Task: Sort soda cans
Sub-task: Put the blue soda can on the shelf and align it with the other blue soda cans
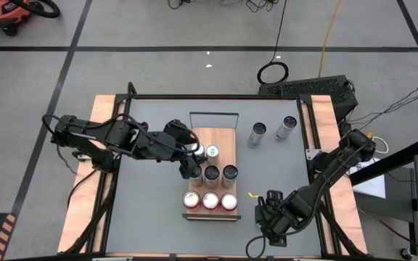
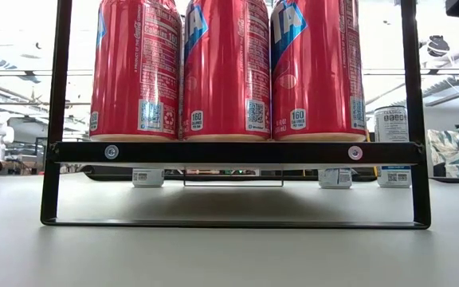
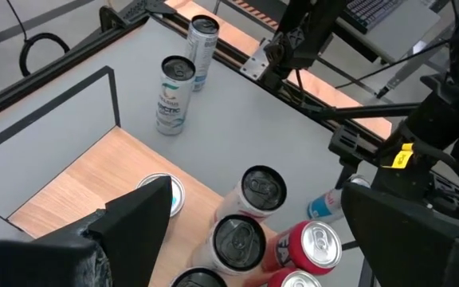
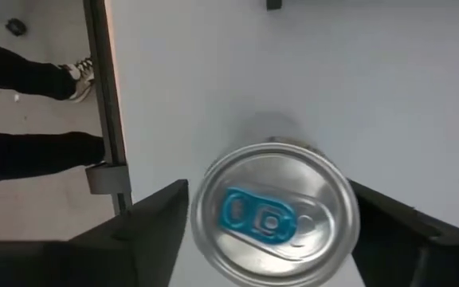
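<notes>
Grey table (image 1: 158,145), wood rails both sides; at centre a wooden tray (image 1: 212,138) w/ black wire frame. Left arm reaches in from 9 o'clock; left gripper (image 1: 192,156) hovers over the tray's 9 o'clock side, fingers spread wide, nothing between them, above a dark-top can (image 1: 192,172). Right arm comes from 3 o'clock, bending to the table's 5 o'clock corner; right gripper (image 4: 265,227) sits over a pale-top can w/ blue tab (image 4: 276,214), fingers closed on either side of it, gripping it; can is held upright just off the tray's 4 o'clock corner. On the tray: three red cans (image 1: 210,201) in a row along the 6 o'clock edge, silver tops; behind them dark-top silver cans (image 1: 220,173); one blue-top can (image 1: 212,151) nr 12 o'clock of that group. Two more silver cans (image 1: 271,130) stand apart on the table at 1 o'clock of the tray. A person's legs and shoes (image 4: 30,80) on the floor beyond the table edge.
</notes>
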`<state>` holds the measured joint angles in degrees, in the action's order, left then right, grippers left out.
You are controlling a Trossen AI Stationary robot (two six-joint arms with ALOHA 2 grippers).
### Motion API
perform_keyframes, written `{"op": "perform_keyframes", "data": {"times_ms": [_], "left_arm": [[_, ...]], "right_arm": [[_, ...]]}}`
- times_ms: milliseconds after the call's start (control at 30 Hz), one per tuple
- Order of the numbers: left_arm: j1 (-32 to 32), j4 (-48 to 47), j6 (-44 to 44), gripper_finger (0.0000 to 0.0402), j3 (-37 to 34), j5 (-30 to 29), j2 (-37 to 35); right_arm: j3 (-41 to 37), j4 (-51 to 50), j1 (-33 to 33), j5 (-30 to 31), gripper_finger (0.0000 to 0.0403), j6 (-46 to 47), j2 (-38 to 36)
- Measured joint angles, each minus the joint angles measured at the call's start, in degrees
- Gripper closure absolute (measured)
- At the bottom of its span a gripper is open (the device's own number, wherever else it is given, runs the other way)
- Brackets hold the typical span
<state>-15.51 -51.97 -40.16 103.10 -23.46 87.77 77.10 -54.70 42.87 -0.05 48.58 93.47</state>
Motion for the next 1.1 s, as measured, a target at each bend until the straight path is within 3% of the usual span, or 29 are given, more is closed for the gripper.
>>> {"op": "perform_keyframes", "data": {"times_ms": [333, 600, 833, 1100], "left_arm": [[0.0, 0.0, 0.0, 0.0033, 0.0, 0.0, 0.0], [0.0, 0.0, 0.0, 0.0033, 0.0, -0.4, 0.0], [0.0, 1.0, -0.4, 0.0033, 0.0, -1.0, 0.0], [0.0, 4.2, -1.2, 0.0033, 0.0, -1.0, 0.0]], "right_arm": [[0.0, 0.1, -0.1, 1.5, 0.0202, -0.2, -0.1], [1.8, -1.3, -0.4, -1.2, 0.0200, -0.8, -0.2], [9.9, -8.0, -1.5, -3.4, 0.0206, -6.3, -0.2], [27.2, -22.0, -4.1, -4.9, 0.0205, -15.0, -0.2]]}}
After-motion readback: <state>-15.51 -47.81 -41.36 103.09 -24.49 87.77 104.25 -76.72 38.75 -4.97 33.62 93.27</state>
